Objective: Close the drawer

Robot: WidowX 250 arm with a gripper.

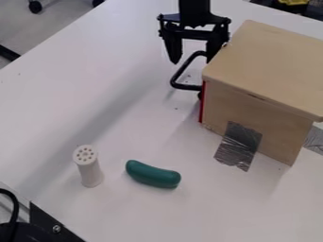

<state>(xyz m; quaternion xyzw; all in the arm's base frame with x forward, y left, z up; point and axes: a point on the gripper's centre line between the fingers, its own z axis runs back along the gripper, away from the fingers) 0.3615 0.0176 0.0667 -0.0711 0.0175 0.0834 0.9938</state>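
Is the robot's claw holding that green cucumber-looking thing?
No, the green toy cucumber lies on the white table, well apart from the black gripper.

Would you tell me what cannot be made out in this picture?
Camera view:
- Face of the red drawer front: turned away, behind the wooden cabinet.
- Whether the gripper touches the black handle: overlap hides it.
- Yellow object: cut off by the top edge.

One fixed camera, set above the white table, looks down at a slant across the top; fairly near, table running past the frame; wooden box seen from above and one side, cut by the right edge; floor beyond the table's edge, upper left
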